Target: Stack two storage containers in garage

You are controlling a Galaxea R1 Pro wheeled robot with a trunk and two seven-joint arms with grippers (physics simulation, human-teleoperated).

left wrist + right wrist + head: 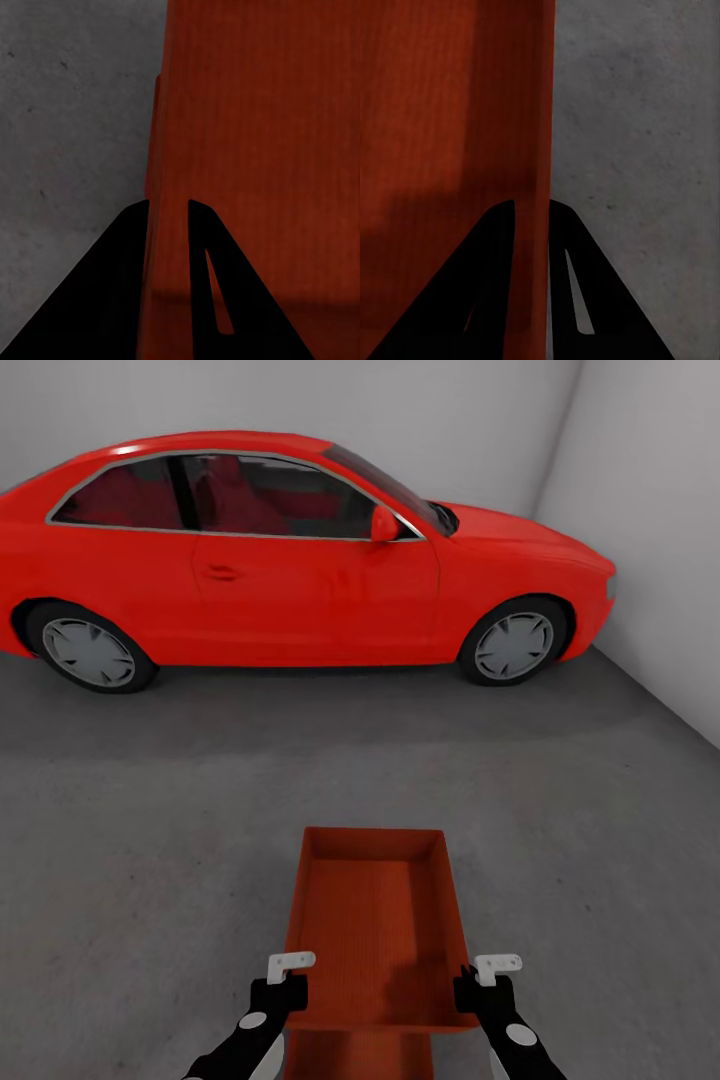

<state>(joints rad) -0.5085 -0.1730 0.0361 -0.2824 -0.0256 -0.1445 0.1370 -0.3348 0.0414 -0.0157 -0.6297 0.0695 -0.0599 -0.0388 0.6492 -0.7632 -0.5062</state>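
No brand, label or writing can be read on anything in view.

The left gripper (281, 990), at the lower left of centre in the head view, is clamped on the left side wall of the upper storage container (375, 930); the left wrist view shows one dark finger (120, 285) outside that thin wall and the other inside it, the gap between them narrow and taken up by the wall. The right gripper (483, 990) grips the right side wall the same way, with one finger (577, 285) on the outer side and its mate inside the box.

The upper storage container is an orange-red, open-topped rectangular box with thin plain walls and a finely ribbed bottom, sitting at the lower centre of the head view with its long axis running away from the camera. Just below its near end, at the bottom edge of the frame, part of a second orange-red container (355, 1058) shows beneath it.

Around them lies the dark grey rough concrete floor (150, 840). Across the upper half of the frame stands a red car (300, 550), side-on, against white-grey walls (650, 510).
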